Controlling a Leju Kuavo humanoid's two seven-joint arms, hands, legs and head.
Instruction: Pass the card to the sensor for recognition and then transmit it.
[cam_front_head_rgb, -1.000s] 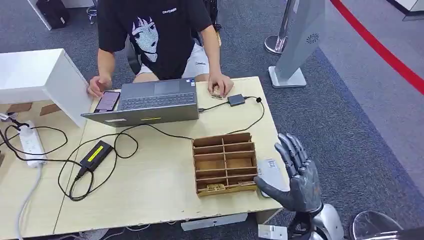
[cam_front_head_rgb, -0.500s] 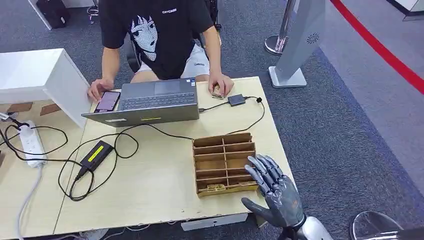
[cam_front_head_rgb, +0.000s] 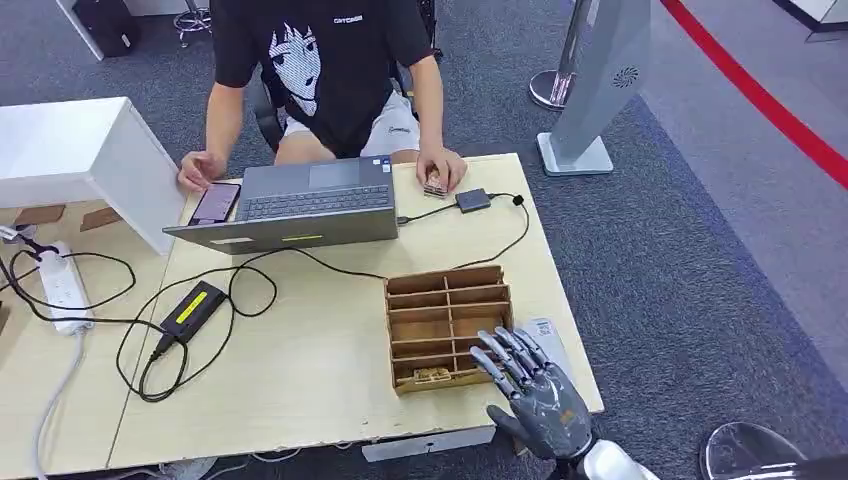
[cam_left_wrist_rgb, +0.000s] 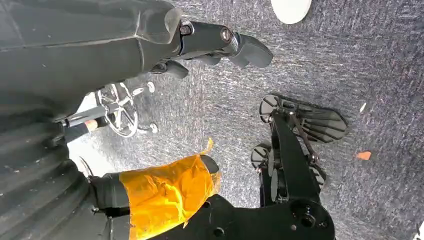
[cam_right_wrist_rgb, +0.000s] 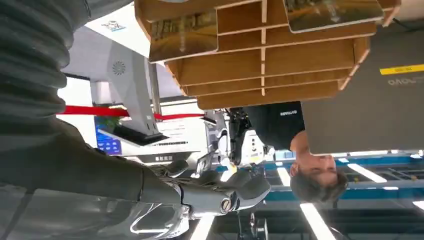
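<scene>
At lower right, our right hand (cam_front_head_rgb: 532, 392) hovers with fingers spread, holding nothing, over the wooden organizer's (cam_front_head_rgb: 448, 325) near corner, where a card (cam_front_head_rgb: 431, 375) lies.

Black T-shirt (cam_front_head_rgb: 330, 60): small white chest print, roughly "CATCHER". Laptop lid (cam_right_wrist_rgb: 370, 95): "Lenovo".

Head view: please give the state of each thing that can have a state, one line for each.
Right hand: fingers spread, over the near right corner of the wooden tray, holds nothing.
Wooden tray: flat on the table, cards in its nearest slots.
Laptop: open, facing the person.
Phone: lying flat, screen lit.
Power strip: on the table, cables plugged in.
Left hand: hangs over the floor, holds nothing.
</scene>
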